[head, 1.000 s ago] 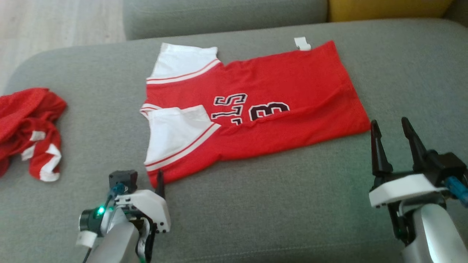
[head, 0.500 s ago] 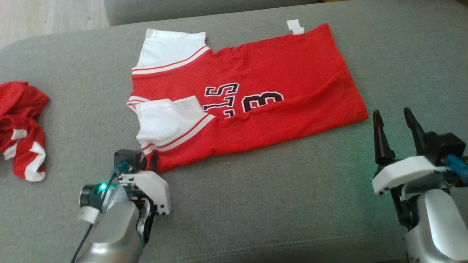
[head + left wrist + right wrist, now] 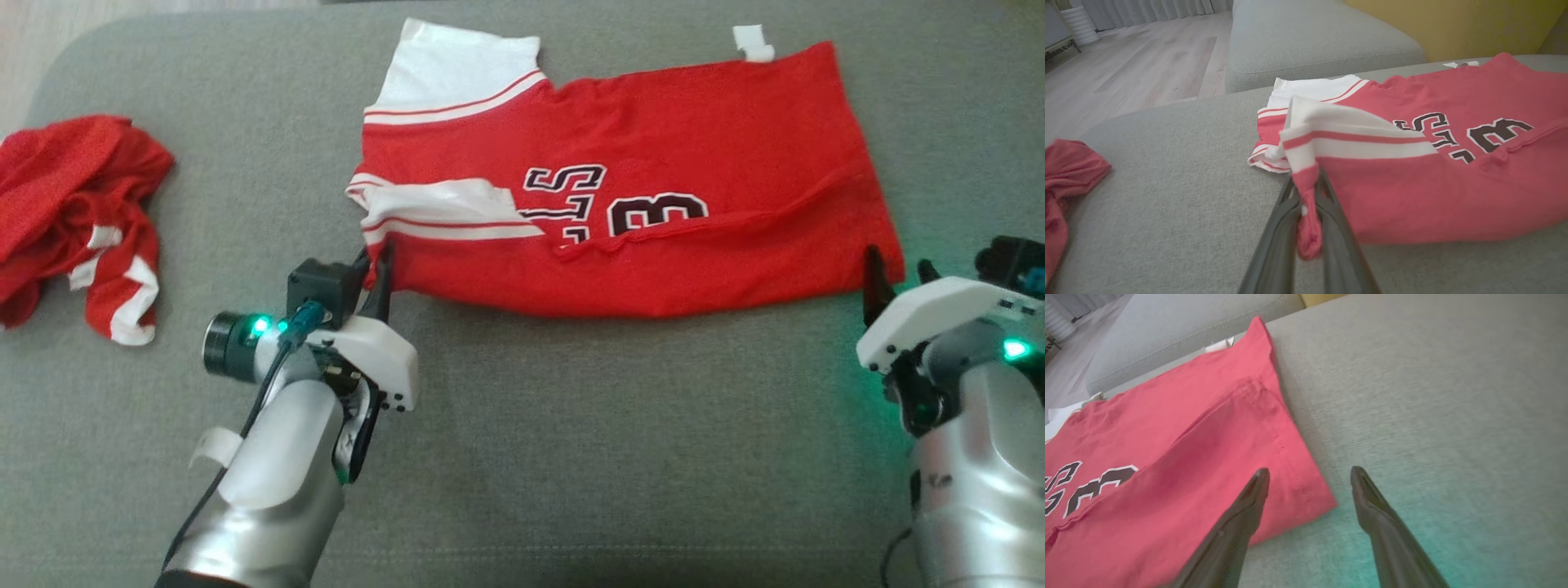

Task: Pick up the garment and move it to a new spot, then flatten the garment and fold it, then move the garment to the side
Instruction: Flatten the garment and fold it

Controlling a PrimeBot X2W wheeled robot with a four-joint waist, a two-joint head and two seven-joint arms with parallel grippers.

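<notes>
Pinching with the left gripper's [image 3: 382,269] fingers [image 3: 1274,245] the bunched near-left corner of the garment [image 3: 653,139], spread flat toward the sofa cushion's [image 3: 571,457] far edge. Stretched forward, left forearm slanted rightward. Straddling the near-right corner with right gripper [image 3: 898,263] fingers [image 3: 1237,522] spread, forearm upright by the right edge.

A crumpled red cloth with white bands [image 3: 73,196] lies in a heap at the left edge of the head view. It rests on the grey sofa seat [image 3: 571,457], which spreads across the frame. A sliver of pale wooden floor [image 3: 16,49] shows in the upper left corner. In the left wrist view a second grey cushion [image 3: 1314,36] sits at top centre, with a yellow surface [image 3: 1453,20] at the upper right. Pale curtains [image 3: 1147,8] and a white ribbed object [image 3: 1081,26] stand at the upper left.
</notes>
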